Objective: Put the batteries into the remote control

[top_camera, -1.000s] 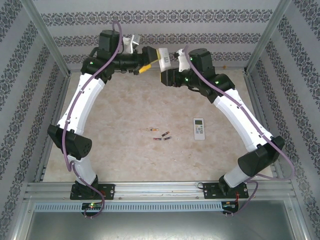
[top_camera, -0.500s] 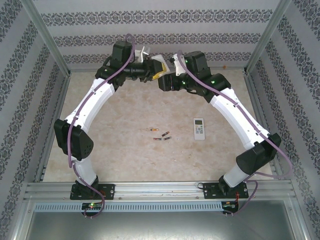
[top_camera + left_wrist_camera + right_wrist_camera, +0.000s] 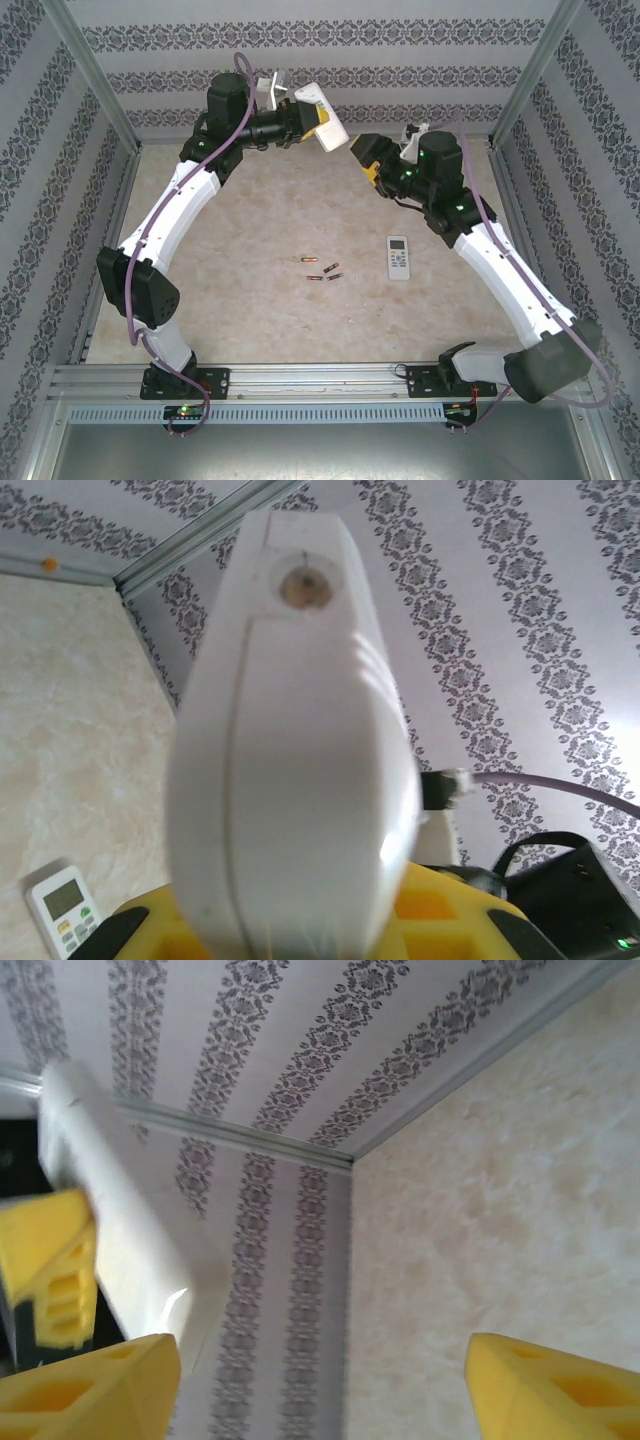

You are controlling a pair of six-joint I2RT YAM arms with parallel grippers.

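Batteries (image 3: 330, 268) lie on the table (image 3: 250, 230), well apart at six o'clock from the left gripper (image 3: 318, 122) clamping a white remote (image 3: 300, 730); the right gripper (image 3: 362, 160) gapes empty.

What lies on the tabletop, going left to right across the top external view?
Two batteries, one nearer the arms than the other → two more batteries → white remote.

I hold a white remote (image 3: 300, 730) aloft in my left hand (image 3: 320, 122). Four dark, coppery batteries (image 3: 313, 261) lie mid-tabletop (image 3: 250, 230), with a second remote (image 3: 398, 257) at their three o'clock.
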